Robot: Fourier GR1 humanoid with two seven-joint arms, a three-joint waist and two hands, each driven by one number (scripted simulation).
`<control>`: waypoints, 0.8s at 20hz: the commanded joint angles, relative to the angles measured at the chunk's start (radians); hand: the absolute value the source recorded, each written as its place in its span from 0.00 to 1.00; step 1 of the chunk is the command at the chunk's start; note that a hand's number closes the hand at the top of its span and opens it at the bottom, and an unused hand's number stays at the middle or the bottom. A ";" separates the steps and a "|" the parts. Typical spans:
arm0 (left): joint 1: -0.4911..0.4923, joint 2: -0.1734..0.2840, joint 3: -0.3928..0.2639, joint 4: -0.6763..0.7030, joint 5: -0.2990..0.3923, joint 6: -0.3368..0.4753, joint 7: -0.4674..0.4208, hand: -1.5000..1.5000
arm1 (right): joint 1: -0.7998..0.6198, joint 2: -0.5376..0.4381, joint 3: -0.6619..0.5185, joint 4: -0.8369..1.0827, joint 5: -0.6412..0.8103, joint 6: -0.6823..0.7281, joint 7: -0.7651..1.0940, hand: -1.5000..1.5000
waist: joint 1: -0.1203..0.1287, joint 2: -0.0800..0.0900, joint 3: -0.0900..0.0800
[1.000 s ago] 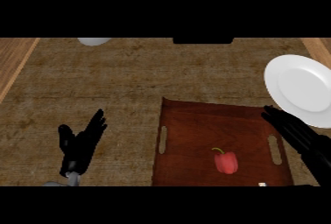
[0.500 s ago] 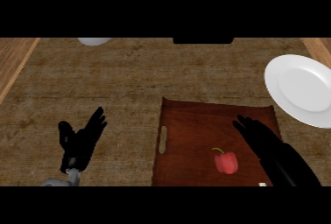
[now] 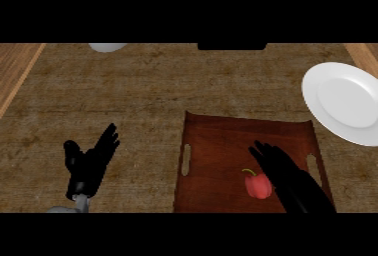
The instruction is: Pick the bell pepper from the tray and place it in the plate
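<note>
We're looking steeply down at a kitchen counter [image 3: 148,100], its brown speckled top running edge to edge with pale wood strips along both sides. Kitchenware says it all: a white plate [image 3: 343,107] at the right, a dark wooden serving tray [image 3: 221,145] with handle slots, and a red bell pepper [image 3: 258,186] lying on it.

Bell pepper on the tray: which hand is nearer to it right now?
Right. The right hand is over the tray, just beside the bell pepper. The left hand is held open above the counter, left of the tray.
</note>
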 commanded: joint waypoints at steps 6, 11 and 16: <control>-0.020 -0.035 0.032 0.010 -0.031 -0.025 0.026 0.50 | -0.011 0.054 0.006 0.194 0.172 -0.128 -0.035 0.00 | -0.001 0.001 0.000; -0.042 -0.032 0.082 -0.011 -0.034 -0.056 0.076 0.50 | 0.025 0.035 -0.019 0.084 0.174 -0.035 -0.009 0.00 | -0.003 0.000 0.000; -0.006 -0.020 0.118 0.017 -0.039 -0.112 0.011 0.50 | -0.032 0.088 -0.025 0.251 0.196 -0.050 -0.046 0.00 | 0.001 0.001 0.000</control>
